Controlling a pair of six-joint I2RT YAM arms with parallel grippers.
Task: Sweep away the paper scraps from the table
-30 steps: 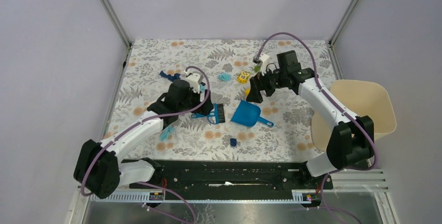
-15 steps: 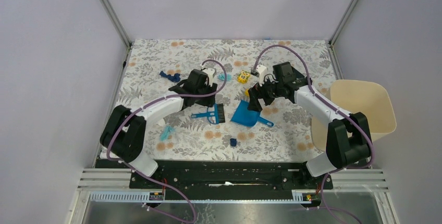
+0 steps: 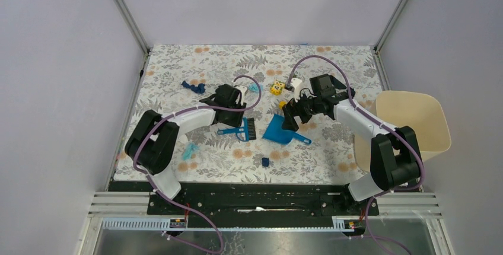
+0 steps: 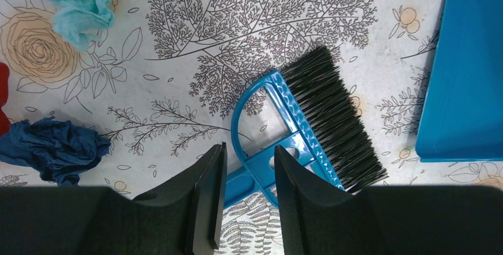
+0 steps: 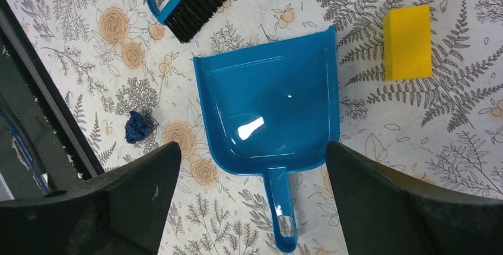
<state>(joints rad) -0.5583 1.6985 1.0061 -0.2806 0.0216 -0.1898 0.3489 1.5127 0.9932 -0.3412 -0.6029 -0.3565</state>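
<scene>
A blue brush (image 4: 320, 118) with black bristles lies on the table (image 3: 332, 148). My left gripper (image 4: 250, 148) is closing on the brush's handle, one finger on each side. The blue dustpan (image 5: 273, 107) rests to the right of the brush (image 3: 242, 129). My right gripper (image 5: 252, 148) hangs open above the dustpan's handle end without touching it. Paper scraps lie scattered: a cyan wad (image 4: 77, 0), a dark blue wad (image 4: 53, 148), another dark blue one (image 5: 136, 127), and a cyan one (image 3: 190, 151) at the left front.
A smooth yellow block (image 5: 407, 41) lies just past the dustpan. A small yellow toy (image 3: 276, 88) sits behind it. A beige bin (image 3: 415, 124) stands off the table's right edge. The black base rail (image 3: 255, 198) runs along the near edge.
My left arm moved down to the brush, and its jaws narrowed from wide open around the handle. My right gripper dropped lower over the dustpan, still open.
</scene>
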